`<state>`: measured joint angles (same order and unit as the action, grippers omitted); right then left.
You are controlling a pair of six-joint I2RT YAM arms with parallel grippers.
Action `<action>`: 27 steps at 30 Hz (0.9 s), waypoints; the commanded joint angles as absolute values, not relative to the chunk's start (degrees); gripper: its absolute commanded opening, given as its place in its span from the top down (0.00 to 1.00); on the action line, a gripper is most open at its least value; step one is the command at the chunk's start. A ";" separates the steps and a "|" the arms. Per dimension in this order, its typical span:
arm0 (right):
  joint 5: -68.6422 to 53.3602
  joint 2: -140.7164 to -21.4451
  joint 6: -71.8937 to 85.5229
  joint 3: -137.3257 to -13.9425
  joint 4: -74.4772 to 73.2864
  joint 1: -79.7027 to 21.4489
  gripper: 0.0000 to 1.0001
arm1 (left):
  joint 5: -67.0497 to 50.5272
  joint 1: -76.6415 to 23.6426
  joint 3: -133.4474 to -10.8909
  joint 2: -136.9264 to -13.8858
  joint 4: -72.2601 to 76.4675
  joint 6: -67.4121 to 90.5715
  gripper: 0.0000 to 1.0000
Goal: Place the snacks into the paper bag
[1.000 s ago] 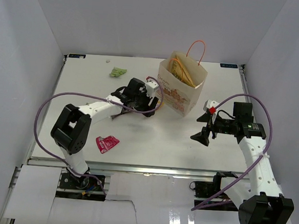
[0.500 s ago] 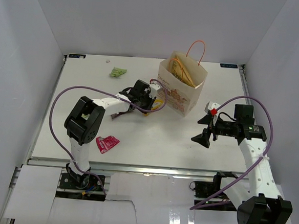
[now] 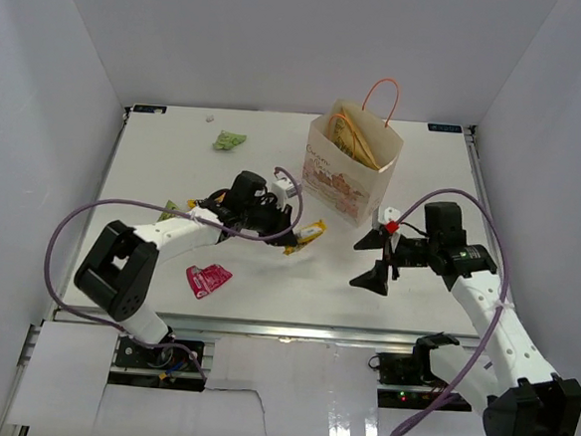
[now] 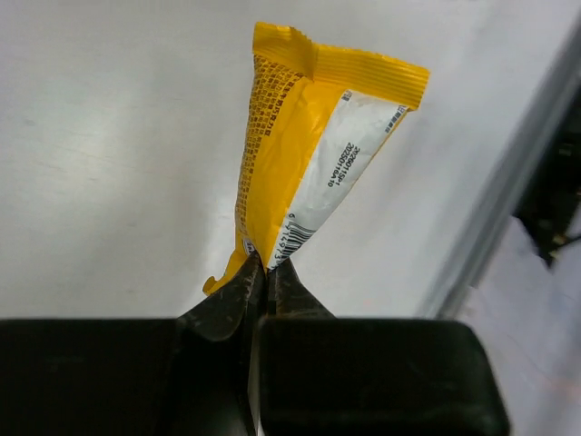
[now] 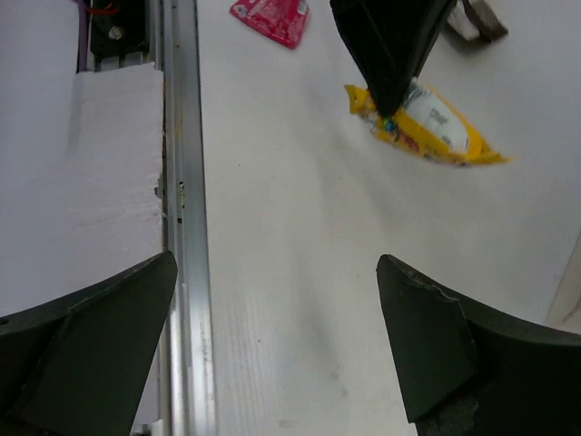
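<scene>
My left gripper [image 3: 287, 241] is shut on one end of a yellow snack packet [image 3: 309, 234], which hangs above the table at about its centre. In the left wrist view the fingertips [image 4: 277, 272] pinch the packet's [image 4: 304, 154] lower end. The cream paper bag [image 3: 351, 177] stands upright at the back, a yellow chip bag [image 3: 353, 138] poking out of it. My right gripper [image 3: 372, 259] is open with nothing in it, in front of the bag and right of the packet [image 5: 427, 127]. A magenta packet [image 3: 207, 278] lies near the front left, and a green one [image 3: 229, 141] at the back left.
A small green-yellow packet [image 3: 169, 210] shows beside the left arm. A dark brown packet [image 5: 477, 23] lies behind the left gripper in the right wrist view. The metal rail [image 5: 182, 182] marks the table's near edge. Orange loop handles [image 3: 383, 90] rise above the bag.
The left gripper closed on the yellow packet at the bag's foot and pulled it back toward the table's middle. The right gripper moved left toward the centre and narrowed slightly.
</scene>
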<state>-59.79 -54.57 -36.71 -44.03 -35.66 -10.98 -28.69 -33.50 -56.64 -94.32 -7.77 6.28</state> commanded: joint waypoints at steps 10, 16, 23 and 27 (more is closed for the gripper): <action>-50.54 -56.40 -85.25 -43.59 -27.86 -29.70 0.04 | -51.86 -38.76 -46.58 -81.04 -4.74 15.38 0.87; -47.29 -63.62 -90.25 -47.90 -31.18 -32.69 0.09 | -51.07 -40.17 -47.63 -80.51 -5.36 15.56 0.87; -49.21 -64.42 -89.39 -49.22 -34.89 -34.36 0.41 | -50.01 -40.25 -47.90 -79.19 -5.80 15.73 0.82; -49.66 -63.72 -87.63 -48.61 -35.77 -35.51 0.59 | -49.75 -40.25 -48.34 -79.28 -5.63 16.17 0.78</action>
<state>-47.70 -64.73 -88.12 -46.85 -33.56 -34.70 -48.86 -40.03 -46.83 -82.13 -6.07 16.03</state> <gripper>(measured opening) 0.434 0.214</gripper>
